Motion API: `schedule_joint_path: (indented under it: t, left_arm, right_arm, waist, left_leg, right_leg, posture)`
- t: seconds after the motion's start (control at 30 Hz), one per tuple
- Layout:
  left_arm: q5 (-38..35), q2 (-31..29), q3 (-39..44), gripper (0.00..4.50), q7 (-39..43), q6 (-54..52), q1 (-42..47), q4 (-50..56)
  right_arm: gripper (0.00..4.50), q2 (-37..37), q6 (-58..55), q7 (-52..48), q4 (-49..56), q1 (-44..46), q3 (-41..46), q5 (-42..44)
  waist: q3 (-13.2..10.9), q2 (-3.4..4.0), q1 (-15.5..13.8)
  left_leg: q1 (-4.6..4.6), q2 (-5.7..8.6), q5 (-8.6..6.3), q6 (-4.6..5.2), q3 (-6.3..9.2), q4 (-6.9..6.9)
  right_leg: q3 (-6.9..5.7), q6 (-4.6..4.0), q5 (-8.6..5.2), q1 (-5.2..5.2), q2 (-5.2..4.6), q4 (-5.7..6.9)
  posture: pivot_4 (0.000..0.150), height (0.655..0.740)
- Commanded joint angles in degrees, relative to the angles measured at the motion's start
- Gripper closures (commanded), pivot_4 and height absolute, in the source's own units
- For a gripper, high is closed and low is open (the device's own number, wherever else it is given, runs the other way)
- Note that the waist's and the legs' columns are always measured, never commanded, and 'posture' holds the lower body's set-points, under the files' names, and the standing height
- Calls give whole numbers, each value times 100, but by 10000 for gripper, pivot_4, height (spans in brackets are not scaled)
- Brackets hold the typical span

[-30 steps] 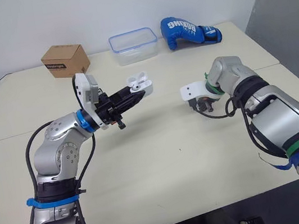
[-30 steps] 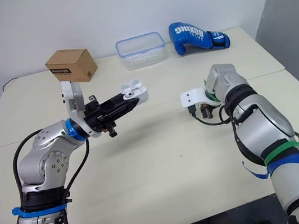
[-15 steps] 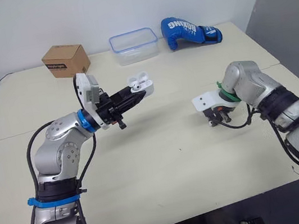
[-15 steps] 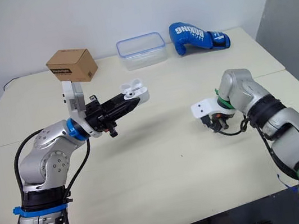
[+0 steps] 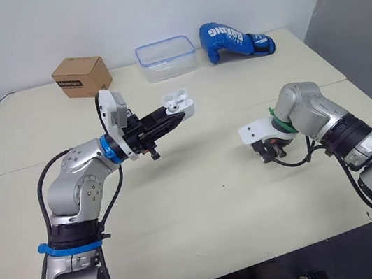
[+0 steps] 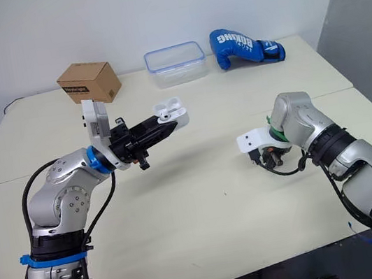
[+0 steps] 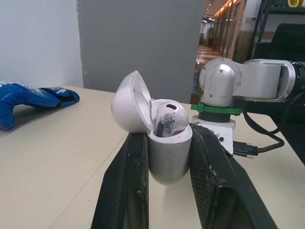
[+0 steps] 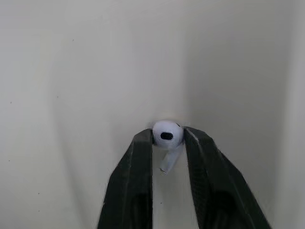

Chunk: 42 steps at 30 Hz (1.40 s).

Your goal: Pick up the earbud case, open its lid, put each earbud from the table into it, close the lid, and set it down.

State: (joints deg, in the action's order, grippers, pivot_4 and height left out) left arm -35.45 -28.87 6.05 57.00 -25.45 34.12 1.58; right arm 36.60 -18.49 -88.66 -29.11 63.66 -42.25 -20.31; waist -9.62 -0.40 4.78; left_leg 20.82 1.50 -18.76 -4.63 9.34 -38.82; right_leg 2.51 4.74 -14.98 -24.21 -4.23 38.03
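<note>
My left gripper [image 5: 174, 115] is shut on the white earbud case [image 5: 178, 103], held up over the middle-left of the table. In the left wrist view the case [image 7: 167, 155] stands upright between the fingers with its lid [image 7: 130, 102] tipped open. One earbud [image 7: 169, 117] sits in it. My right gripper [image 5: 270, 154] points down at the table on the right. In the right wrist view its fingertips [image 8: 145, 139] are shut on a second white earbud [image 8: 167, 135], stem hanging down, just over the tabletop.
Along the far edge stand a brown cardboard box [image 5: 81, 75], a clear plastic container [image 5: 166, 57] and a blue boxing glove [image 5: 235, 38]. A seam [image 5: 333, 83] crosses the table at the right arm.
My right gripper has moved a short way, staying low over the tabletop. The left gripper keeps the open case in nearly the same spot.
</note>
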Motion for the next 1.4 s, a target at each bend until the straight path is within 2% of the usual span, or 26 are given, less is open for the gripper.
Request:
schedule_joint_path:
  t: [0.03,0.47,1.0,1.1,1.2,1.23,1.4]
  left_arm:
    - [-30,-8,73,37374,37,146,99,104]
    - [-229,-215,-35,37374,649,-191,15,156]
    - [-117,-143,-10,37374,593,-71,18,70]
    - [-102,-134,-12,37374,589,-46,29,49]
    - [-90,-116,-23,37374,584,-28,46,27]
    - [-84,-105,-28,37374,583,-16,57,13]
    - [-80,-78,-36,37374,567,7,58,13]
  right_arm:
    - [24077,29,28,-198,50,11,66,-141]
    - [24077,175,-73,-306,574,-172,153,-202]
    - [24077,160,-57,-268,586,-166,154,-256]
    - [29701,170,-87,-257,659,-201,166,-250]
    - [39903,180,-100,-251,691,-218,177,-261]
    - [41229,184,-103,-246,697,-225,183,-270]
    - [41175,248,-185,-284,854,-303,224,-279]
  waist:
    - [0,0,0]
    - [0,0,0]
    - [0,0,-2]
    - [0,0,-2]
    - [0,0,-2]
    - [0,0,-3]
    - [0,0,-4]
  left_leg:
    - [0,0,0,0,0,0]
    - [4,1,0,0,1,2]
    - [4,0,0,0,1,2]
    - [4,1,0,0,1,2]
    - [4,0,0,0,0,2]
    - [4,0,0,0,1,2]
    - [4,1,0,0,1,2]
  right_leg:
    - [0,0,0,0,0,0]
    - [-1,0,0,-2,0,-4]
    - [-1,0,0,-2,0,-5]
    - [-1,0,0,-2,0,-5]
    - [-1,0,0,-3,0,-5]
    - [-1,0,0,-3,0,-5]
    - [-1,0,0,-2,0,-5]
  posture:
    - [1500,7400]
    - [1500,7400]
    - [1500,7400]
    - [1500,7400]
    - [1500,7400]
    - [1500,7400]
    - [1500,7400]
